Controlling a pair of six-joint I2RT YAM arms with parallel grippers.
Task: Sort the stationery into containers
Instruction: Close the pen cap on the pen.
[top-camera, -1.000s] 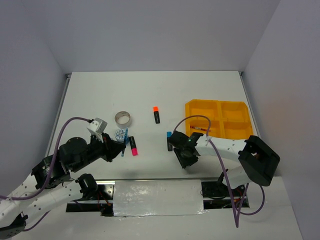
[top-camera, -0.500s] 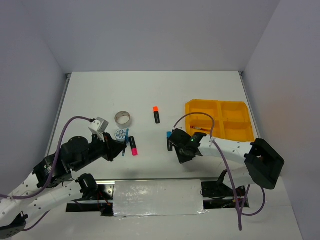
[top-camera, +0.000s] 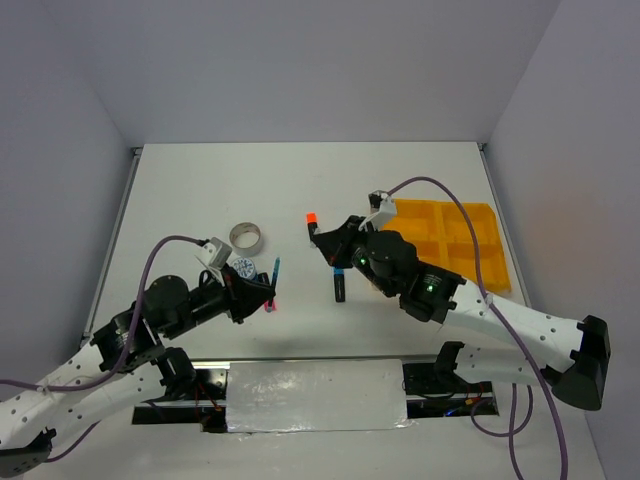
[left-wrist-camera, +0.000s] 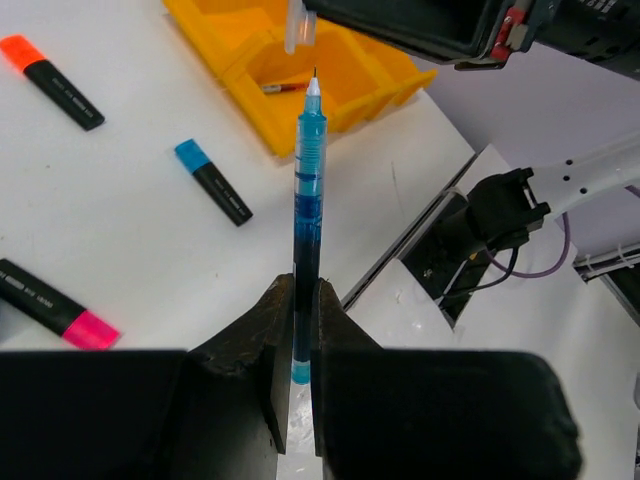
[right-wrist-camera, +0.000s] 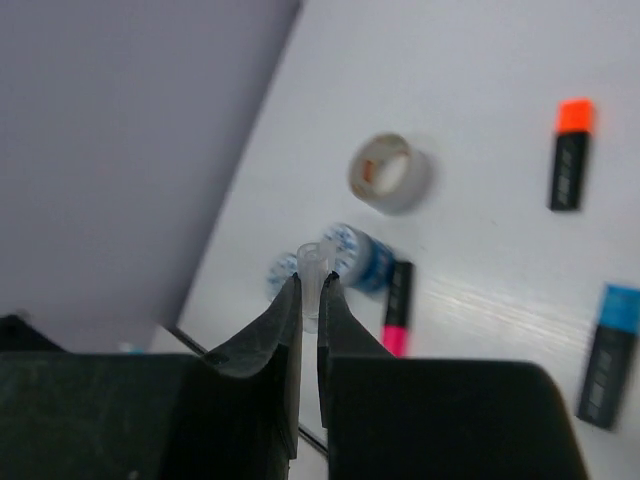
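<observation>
My left gripper (left-wrist-camera: 305, 300) is shut on a thin blue pen (left-wrist-camera: 307, 190), uncapped and held above the table, tip toward the yellow-orange tray (left-wrist-camera: 300, 70). In the top view the blue pen (top-camera: 273, 270) sticks out of the left gripper (top-camera: 262, 290). My right gripper (right-wrist-camera: 309, 290) is shut on a small clear pen cap (right-wrist-camera: 315, 262) and hangs over the table's middle as the right gripper (top-camera: 322, 240). A red pen (left-wrist-camera: 285, 88) lies in the tray. Orange (right-wrist-camera: 570, 155), blue (right-wrist-camera: 608, 355) and pink (right-wrist-camera: 397, 310) highlighters, the grey tape ring (right-wrist-camera: 390, 172) and two tubs (right-wrist-camera: 360, 255) lie on the table.
The tray (top-camera: 455, 240) sits at the right, partly behind the right arm. The tape ring (top-camera: 246, 237) and a tub (top-camera: 240, 268) lie left of centre. The blue highlighter (top-camera: 340, 283) lies just in front of the right gripper. Grey walls enclose the table.
The right gripper has shut and swung from the near edge by the tray to the left and farther in. The left gripper has carried the blue pen a little to the right.
</observation>
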